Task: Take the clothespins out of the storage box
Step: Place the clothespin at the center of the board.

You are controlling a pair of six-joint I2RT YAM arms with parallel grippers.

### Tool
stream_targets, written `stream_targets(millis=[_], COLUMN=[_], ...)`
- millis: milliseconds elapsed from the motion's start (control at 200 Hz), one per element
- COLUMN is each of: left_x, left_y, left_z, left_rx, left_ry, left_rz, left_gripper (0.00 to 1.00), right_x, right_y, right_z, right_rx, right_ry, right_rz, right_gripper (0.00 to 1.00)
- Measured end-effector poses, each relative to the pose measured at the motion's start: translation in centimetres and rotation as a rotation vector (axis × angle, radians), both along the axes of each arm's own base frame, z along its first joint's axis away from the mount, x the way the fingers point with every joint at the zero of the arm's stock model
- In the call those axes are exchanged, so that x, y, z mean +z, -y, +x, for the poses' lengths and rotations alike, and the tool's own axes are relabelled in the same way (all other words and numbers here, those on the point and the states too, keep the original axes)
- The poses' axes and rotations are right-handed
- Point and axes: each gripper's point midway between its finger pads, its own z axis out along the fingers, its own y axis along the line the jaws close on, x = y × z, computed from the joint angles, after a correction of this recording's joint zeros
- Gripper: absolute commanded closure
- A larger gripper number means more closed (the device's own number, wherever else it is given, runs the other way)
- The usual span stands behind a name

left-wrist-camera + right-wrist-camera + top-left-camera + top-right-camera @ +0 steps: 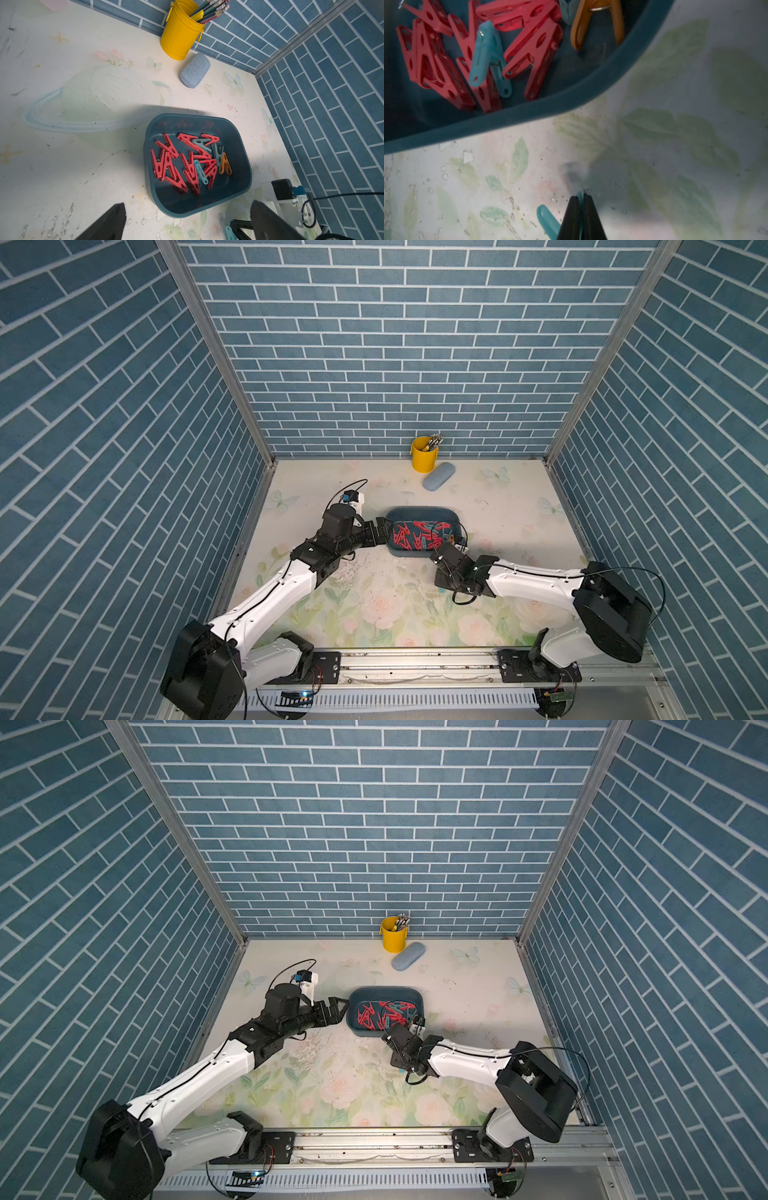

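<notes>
The storage box sits on the flowered table, just right of centre and below the middle of the frame in both top views. Most of the clothespins lie in a loose heap inside it. They are mostly red, with a few teal and an orange clothespin at the edge of the pile, close to one wall.

The left gripper hovers at the box's left end in a top view, just outside the rim. Its fingers are spread as wide as they go, with nothing between them. The left wrist view looks straight through the gap onto the box.

The right arm reaches in from the lower right of the frame, its wrist just beneath the box's lower right corner. The right gripper is pinched tight on a teal clothespin — a sliver of teal shows between the black tips, and one looped end sticks out beside them. That pin is outside the box, over the bare table just beside the near rim. Whether it touches the table I cannot tell.

Toward the top of the table, against the back wall, a yellow bucket holds a bunch of pens. A light blue case lies just below and right of it — well apart from the box.
</notes>
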Motion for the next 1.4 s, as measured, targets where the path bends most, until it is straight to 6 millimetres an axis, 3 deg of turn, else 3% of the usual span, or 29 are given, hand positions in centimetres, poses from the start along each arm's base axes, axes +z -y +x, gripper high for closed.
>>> stream_targets(millis=[330,655,830,1020,1220,1350,1400], left_x=[0.3,0.3,0.4,0.3,-0.6,-1.3,-1.1], left_y=[-0.3,-0.4,-0.4,-0.3,-0.1,0.7,1.3], left_z=[-0.6,-0.8,-0.9,-1.0,-0.8,-0.6,-0.5], left_rx=[-0.013,-0.027,-0.031,-0.038,-0.034,-0.025,-0.024], left_ry=[0.01,0.017,0.021,0.017,-0.014,-0.042,-0.044], left_rz=[0.02,0.04,0.04,0.037,0.041,0.053,0.06], left_gripper=[0.01,0.01,0.0,0.0,0.0,0.0,0.0], right_x=[-0.9,-0.6,0.2,3.6,8.4,10.0,10.5], right_y=[-1.2,-1.6,-2.1,-2.9,-3.5,-3.5,-3.4], right_z=[0.6,0.7,1.0,1.6,2.3,2.8,3.0], right_rx=[-0.036,-0.037,-0.032,0.016,0.089,0.133,0.15], right_ry=[-0.025,-0.026,-0.015,0.055,0.171,0.229,0.247], right_rz=[-0.006,-0.005,0.005,0.06,0.131,0.141,0.14], right_gripper=[1.0,0.72,0.63,0.33,0.14,0.0,0.0])
